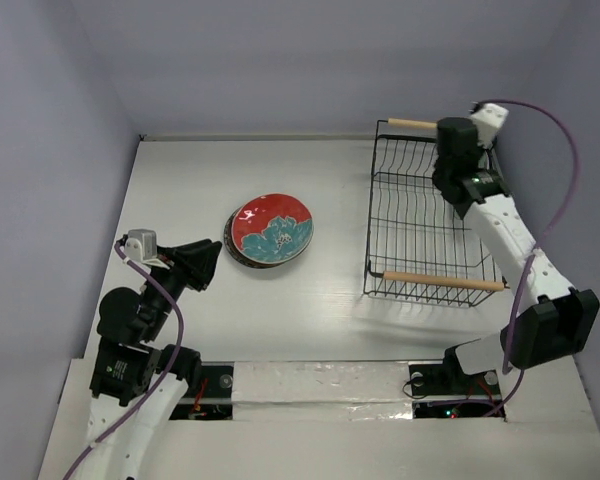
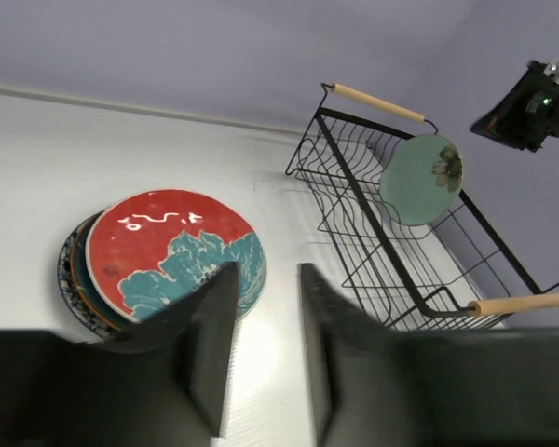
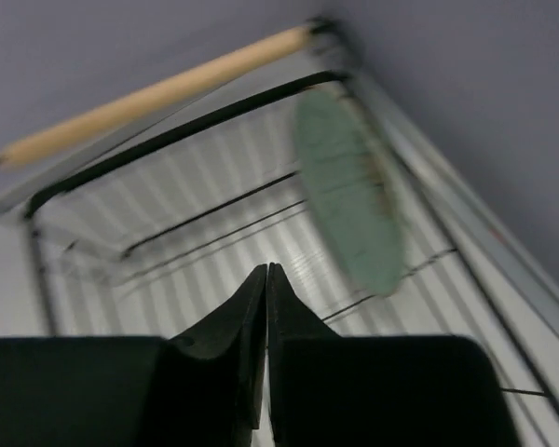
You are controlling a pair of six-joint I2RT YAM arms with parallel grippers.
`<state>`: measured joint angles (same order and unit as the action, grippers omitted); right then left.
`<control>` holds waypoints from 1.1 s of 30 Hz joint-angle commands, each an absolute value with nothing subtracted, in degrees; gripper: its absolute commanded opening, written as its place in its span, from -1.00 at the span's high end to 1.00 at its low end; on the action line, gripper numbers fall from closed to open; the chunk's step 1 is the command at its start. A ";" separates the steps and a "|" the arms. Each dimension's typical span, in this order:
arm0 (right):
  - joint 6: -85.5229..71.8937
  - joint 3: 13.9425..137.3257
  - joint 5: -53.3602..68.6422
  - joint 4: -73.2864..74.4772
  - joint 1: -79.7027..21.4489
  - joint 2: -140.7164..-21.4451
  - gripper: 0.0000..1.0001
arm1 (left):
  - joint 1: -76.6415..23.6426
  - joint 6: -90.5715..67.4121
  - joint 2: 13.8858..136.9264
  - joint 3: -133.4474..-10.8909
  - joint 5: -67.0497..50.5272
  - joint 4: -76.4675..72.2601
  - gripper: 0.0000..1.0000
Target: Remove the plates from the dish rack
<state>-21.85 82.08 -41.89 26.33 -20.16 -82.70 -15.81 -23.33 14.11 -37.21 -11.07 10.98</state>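
- Standing upright in the dish rack [image 1: 425, 215] is the pale green plate [image 2: 421, 179], at the rack's far end, close under the far wooden handle [image 1: 412, 124]. It is the only plate seen inside the rack.
- Dish rack: black wire, resting flat on the white table [image 1: 180, 180], with its near wooden handle [image 1: 442, 281] running along the opposite top edge.
- Right gripper [image 3: 265, 270]: positioned over the far end of the dish rack, pointing down into it. Its fingers are clenched tight together with nothing between them. The pale green plate lies just beside the fingers, apart from them, and is blurred in the right wrist view.
- Stack of plates [image 1: 268, 232]: lying flat on the table, well apart from the dish rack on its left side. The red-and-teal plate [image 2: 172, 251] is on top, face up. Dark rims of other plates show beneath it; how many cannot be told.
- Left gripper [image 2: 265, 270]: well apart from the dish rack, beyond the stack of plates and nearer the arm bases, pointing toward the stack. Its fingers are parted with a clear gap, grasping nothing and touching no plate.
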 commanded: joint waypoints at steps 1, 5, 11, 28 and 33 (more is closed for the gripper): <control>-22.15 78.41 -42.57 24.62 -10.32 -80.69 0.74 | -16.70 -23.20 12.57 -37.79 -11.52 8.52 0.56; -23.02 77.43 -34.14 21.98 -3.70 -81.12 0.17 | -18.71 -23.12 11.43 -38.14 -10.20 9.14 0.71; -20.48 81.47 -39.78 25.48 -1.76 -89.01 0.01 | -20.74 -23.12 9.85 -38.23 -8.88 9.67 0.57; -17.32 75.59 -41.06 19.70 0.00 -87.11 0.08 | -25.04 -23.20 7.73 -38.58 -7.21 10.37 0.31; -16.61 76.64 -40.78 20.39 0.00 -85.34 0.11 | -25.05 -23.20 7.91 -38.58 -7.03 10.37 0.31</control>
<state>-18.20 75.40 -38.81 23.18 -0.69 -87.83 -24.69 -23.24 8.71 -37.21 -7.35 11.94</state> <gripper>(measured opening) 0.454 0.342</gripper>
